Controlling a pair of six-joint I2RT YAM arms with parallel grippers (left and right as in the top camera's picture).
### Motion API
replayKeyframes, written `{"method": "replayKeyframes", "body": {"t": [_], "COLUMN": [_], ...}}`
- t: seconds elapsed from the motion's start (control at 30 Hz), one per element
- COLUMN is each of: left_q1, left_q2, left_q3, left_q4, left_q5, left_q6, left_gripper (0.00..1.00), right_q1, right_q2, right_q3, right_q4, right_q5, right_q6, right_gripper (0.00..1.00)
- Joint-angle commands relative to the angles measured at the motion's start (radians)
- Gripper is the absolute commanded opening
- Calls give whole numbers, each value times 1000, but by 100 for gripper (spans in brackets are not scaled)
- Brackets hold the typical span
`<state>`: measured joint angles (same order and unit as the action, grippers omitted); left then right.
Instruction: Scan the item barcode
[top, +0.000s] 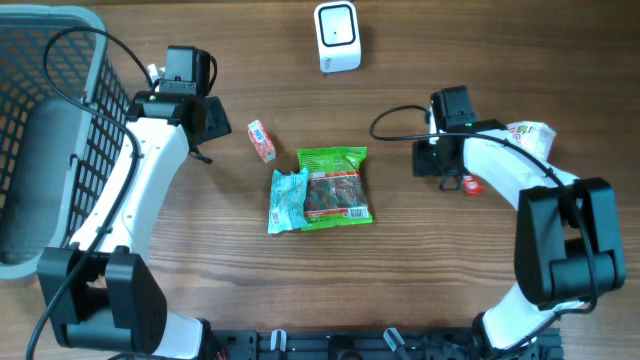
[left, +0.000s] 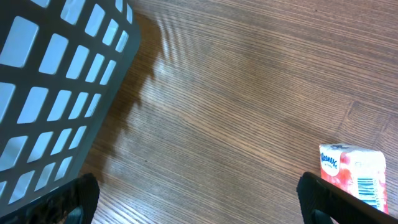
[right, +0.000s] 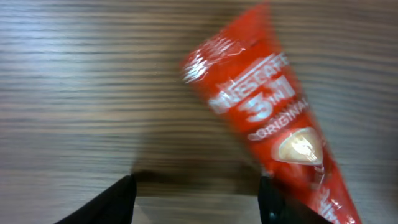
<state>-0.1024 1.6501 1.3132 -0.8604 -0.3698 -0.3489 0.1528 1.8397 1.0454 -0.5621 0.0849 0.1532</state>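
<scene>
The right gripper (right: 193, 202) stood half parted over bare wood, grasping nothing, one finger just beside the red sachet (right: 273, 118), a glossy, tapering packet with white lettering, blurred, lying on the grained wooden table (top: 420, 280) at its right side. The left gripper (left: 199, 202) gaped wide and empty near a pink-and-white packet (left: 351, 174) showing a barcode, beside the grey lattice basket (top: 40, 60).

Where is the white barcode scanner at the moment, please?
Overhead view: the white barcode scanner sits at the far middle of the table, beyond the green snack packet.
</scene>
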Motion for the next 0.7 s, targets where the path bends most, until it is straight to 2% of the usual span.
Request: {"method": "replayKeyframes", "body": {"t": [0.0,0.07,0.2,0.27,0.3,0.37,0.4,0.43,0.53,0.57,0.67], "left_q1": [3,3,3,3,3,3,3,3,3,3,3], "left_q2": [-6,-6,-5,-6,-6,-6,-6,-6,-6,-6,-6], "left_q3": [-1,-1,-1,-1,-1,-1,-1,-1,-1,-1,-1], "left_q4": [1,1,1,1,1,1,1,1,1,1,1], "left_q5": [-13,-13,-13,-13,-13,-13,-13,-13,-13,-13,-13], "left_q6": [12,12,12,12,12,12,12,12,12,12,12], "left_gripper": [100,100,100,100,100,100,100,100,100,100,100], "right_q1": [-37,-42,11,40,60,97,118,135,190,213,328], "right_q2": [33,23,-47,-91,-123,-175,-199,-209,-209,-207,-199], "right_q3": [-29,-10,104,169,205,233,233,233,232,226,207], "right_q4": [-61,-82,-145,-199,-224,-224,-200,-179,-129,-107,-28], "right_q5": [211,192,6,-113,-239,-465,-586,-671,-819,-806,-649], "right_q6": [4,3,-134,-134,-133,-130,-125,-126,-93,-34,109], "right_gripper": [65,62,63,63,63,72,91,100,100,100,89]}}
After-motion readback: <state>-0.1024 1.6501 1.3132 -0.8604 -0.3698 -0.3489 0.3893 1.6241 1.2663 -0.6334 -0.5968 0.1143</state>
